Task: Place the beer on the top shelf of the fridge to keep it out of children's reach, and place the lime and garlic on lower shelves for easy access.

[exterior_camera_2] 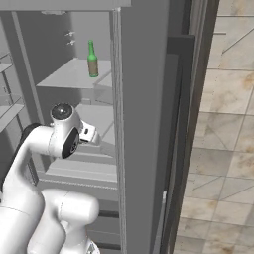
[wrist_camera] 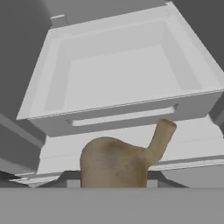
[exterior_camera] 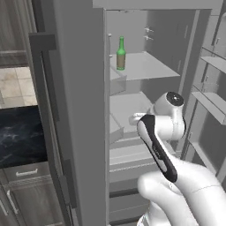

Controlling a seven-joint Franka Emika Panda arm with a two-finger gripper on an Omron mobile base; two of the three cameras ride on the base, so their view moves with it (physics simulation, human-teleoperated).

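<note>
The garlic [wrist_camera: 114, 162], a tan bulb with a stubby stem, is in my gripper [wrist_camera: 113, 180], which is shut on it. I hold it just in front of an open pale-grey bin [wrist_camera: 131, 111] among the lower shelves of the fridge [exterior_camera: 75, 110]. From the base views my hand [exterior_camera: 136, 118] [exterior_camera_2: 88, 134] reaches into the fridge's middle level. The beer [exterior_camera: 121, 53] [exterior_camera_2: 92, 58], a slim green bottle, stands upright on the top shelf [exterior_camera: 148, 66] [exterior_camera_2: 67, 75] near its front edge. The lime is out of view.
Both fridge doors stand open: one grey door [exterior_camera: 79, 145] to the left, the other [exterior_camera_2: 144, 124] to the right. Door racks [exterior_camera: 212, 103] [exterior_camera_2: 6, 106] line the inner side. A dark counter [exterior_camera: 20, 132] with drawers lies left of the fridge.
</note>
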